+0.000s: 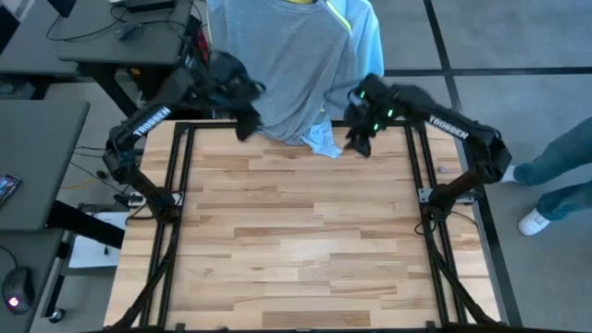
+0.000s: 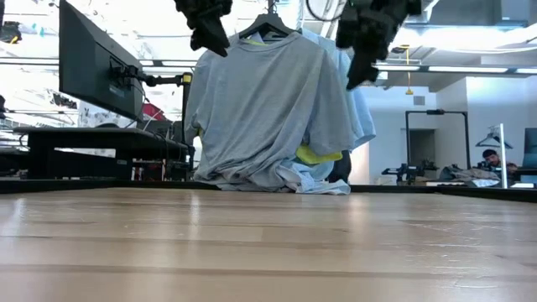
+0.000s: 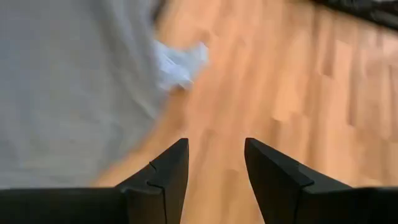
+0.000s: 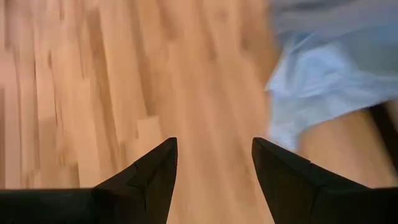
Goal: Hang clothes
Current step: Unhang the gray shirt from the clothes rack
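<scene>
The grey T-shirt [image 2: 268,109] is hung in front; the neon-yellow T-shirt [image 2: 317,155] and light-blue shirt [image 2: 359,109] are seen behind it, hems bunched on the counter edge.

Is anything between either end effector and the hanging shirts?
Nothing visible. The left end effector and right end effector are both open and empty, flanking the grey shirt at the table's far edge, with only bare wood ahead.
</scene>
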Controlling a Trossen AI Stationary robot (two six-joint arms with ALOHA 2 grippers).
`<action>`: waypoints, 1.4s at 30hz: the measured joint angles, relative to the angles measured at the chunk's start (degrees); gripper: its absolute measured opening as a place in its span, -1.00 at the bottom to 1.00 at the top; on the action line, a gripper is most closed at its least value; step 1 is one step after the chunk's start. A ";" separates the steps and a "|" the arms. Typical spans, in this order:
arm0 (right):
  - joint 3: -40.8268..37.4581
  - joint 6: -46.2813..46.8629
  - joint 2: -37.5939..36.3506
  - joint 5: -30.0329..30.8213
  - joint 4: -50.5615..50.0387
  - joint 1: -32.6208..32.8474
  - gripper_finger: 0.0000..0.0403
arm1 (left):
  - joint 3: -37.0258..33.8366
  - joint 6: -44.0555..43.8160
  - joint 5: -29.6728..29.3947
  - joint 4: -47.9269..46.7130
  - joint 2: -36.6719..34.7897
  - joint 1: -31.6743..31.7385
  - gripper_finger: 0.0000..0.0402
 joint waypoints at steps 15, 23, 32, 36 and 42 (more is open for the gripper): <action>-18.75 13.49 -1.97 -0.09 12.80 1.18 -0.09 | -22.26 -17.89 -0.88 19.88 -0.44 -11.45 -0.31; -1.42 13.54 -11.28 3.06 15.46 -7.81 -0.09 | -16.89 -13.78 -0.88 19.67 -5.64 -4.99 -0.31; 3.56 14.64 -8.96 6.02 26.32 -6.00 -0.09 | -14.93 -10.87 -3.56 20.24 -7.50 2.31 -0.31; -3.30 16.20 -7.24 7.12 23.05 -1.40 -0.10 | -13.00 -9.16 -3.70 20.33 -7.87 4.90 -0.31; -9.20 17.16 -12.57 19.73 13.33 -1.92 -0.16 | -8.36 -6.78 -4.15 18.95 -8.36 7.78 -0.31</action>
